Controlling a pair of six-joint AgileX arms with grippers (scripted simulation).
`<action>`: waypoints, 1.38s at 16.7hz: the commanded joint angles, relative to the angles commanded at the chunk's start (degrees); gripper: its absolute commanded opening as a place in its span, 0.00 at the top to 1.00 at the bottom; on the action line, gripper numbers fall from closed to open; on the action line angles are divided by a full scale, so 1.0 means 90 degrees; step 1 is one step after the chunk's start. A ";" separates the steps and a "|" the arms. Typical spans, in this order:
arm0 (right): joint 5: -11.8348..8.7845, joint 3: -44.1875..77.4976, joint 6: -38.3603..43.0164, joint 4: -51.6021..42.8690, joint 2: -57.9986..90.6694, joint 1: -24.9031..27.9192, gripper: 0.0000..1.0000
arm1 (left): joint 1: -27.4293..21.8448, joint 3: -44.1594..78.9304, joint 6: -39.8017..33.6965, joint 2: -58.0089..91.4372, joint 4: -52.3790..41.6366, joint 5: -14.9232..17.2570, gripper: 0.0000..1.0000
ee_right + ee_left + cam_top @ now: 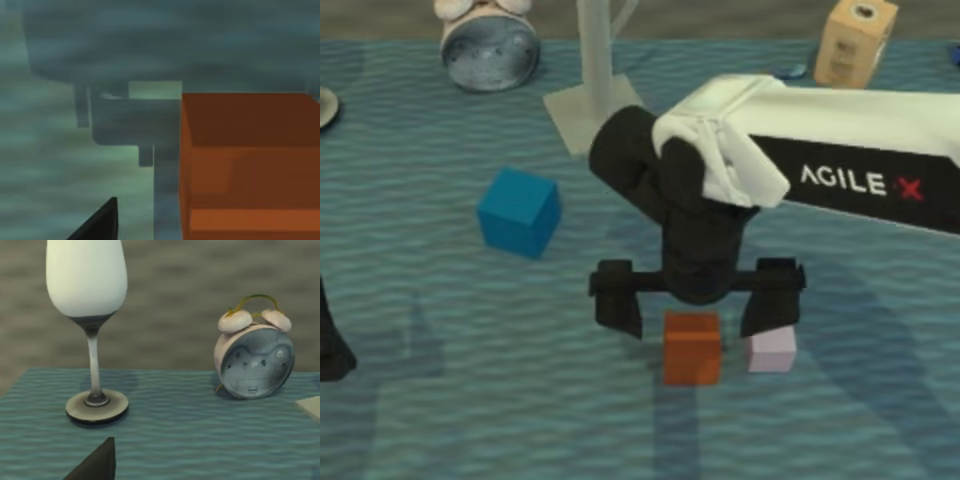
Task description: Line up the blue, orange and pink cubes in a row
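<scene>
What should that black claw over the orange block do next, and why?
Probably lift clear and draw back, leaving the blue cube to the left arm. The right tool hangs open over the orange cube, which already sits on the table beside the pink cube, while the blue one lies apart, up to the left.

Three cubes sit on the bench: one blue cube [519, 211], one orange cube [692, 347] and one pink cube [772, 350]. There is one tan carton [855, 41], one alarm clock [254, 359] and one wine glass [89, 315]. One white stand [595, 95] rises from the bench. Two arms are in view, each with one end effector: the right end effector [696, 300] and the left end effector [330, 345].
</scene>
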 joint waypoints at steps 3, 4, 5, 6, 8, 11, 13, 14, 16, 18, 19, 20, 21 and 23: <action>-0.0005 0.0446 0.0004 -0.0677 -0.0197 0.0023 0.00 | 0.0000 0.0000 0.0000 0.0000 0.0000 0.0000 0.00; -0.0006 0.0542 0.0000 -0.0804 -0.0254 0.0025 0.00 | 0.0000 0.0000 0.0000 0.0000 0.0000 0.0000 0.00; -0.0007 0.0591 -0.0003 -0.0863 -0.0285 0.0026 0.00 | 0.0000 0.0000 0.0000 0.0000 0.0000 0.0000 0.00; -0.0007 0.0596 -0.0003 -0.0868 -0.0287 0.0027 0.00 | 0.0000 0.0000 0.0000 0.0000 0.0000 0.0000 0.00; -0.0006 0.0581 -0.0003 -0.0852 -0.0263 -0.0009 0.00 | 0.0000 0.0001 -0.0001 0.0001 -0.0001 0.0000 0.00; 0.0056 0.0457 -0.0093 -0.0766 -0.0426 -0.0073 0.00 | -0.0060 0.0177 0.0015 0.0181 -0.0144 0.0030 0.00; 0.0185 0.0162 -0.0294 -0.0565 -0.0816 -0.0225 0.00 | -0.0185 0.0583 0.0050 0.0604 -0.0476 0.0090 0.00; 0.0265 -0.0045 -0.0428 -0.0425 -0.1096 -0.0332 0.00 | -0.0266 0.0861 0.0074 0.0902 -0.0709 0.0126 0.00; 0.0442 -0.0590 -0.0759 -0.0065 -0.1850 -0.0608 0.00 | -0.0457 0.1560 0.0129 0.1690 -0.1324 0.0208 0.00; 0.0618 -0.1284 -0.1152 0.0379 -0.2823 -0.0953 0.00 | -0.0672 0.2381 0.0187 0.2682 -0.2086 0.0296 0.00; 0.0701 -0.1686 -0.1368 0.0629 -0.3378 -0.1148 0.00 | -0.0785 0.2824 0.0215 0.3249 -0.2513 0.0341 0.00; 0.0778 -0.2122 -0.1595 0.0896 -0.3971 -0.1357 0.00 | -0.0899 0.3281 0.0243 0.3862 -0.2965 0.0386 0.00; 0.0842 -0.2561 -0.1817 0.1160 -0.4556 -0.1563 0.00 | -0.1015 0.3752 0.0269 0.4525 -0.3443 0.0430 0.00; 0.0948 -0.3576 -0.2311 0.1764 -0.5876 -0.2033 0.00 | -0.1240 0.4715 0.0312 0.5938 -0.4430 0.0508 0.00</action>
